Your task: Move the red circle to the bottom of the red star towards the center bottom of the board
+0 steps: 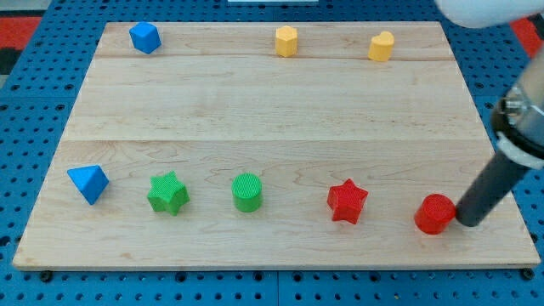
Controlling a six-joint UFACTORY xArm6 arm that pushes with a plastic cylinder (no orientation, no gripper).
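The red circle (434,213) lies near the board's bottom right. The red star (347,201) lies to its left, about a hundred pixels away, slightly higher. My tip (467,221) is the lower end of a dark rod that comes down from the view's right. It stands right against the red circle's right side, touching or nearly touching it.
A green circle (246,192), a green star (168,193) and a blue triangular block (88,183) lie in the same row to the left. A blue block (144,37), a yellow hexagon (286,41) and a yellow heart-like block (382,46) lie along the top edge of the wooden board (272,110).
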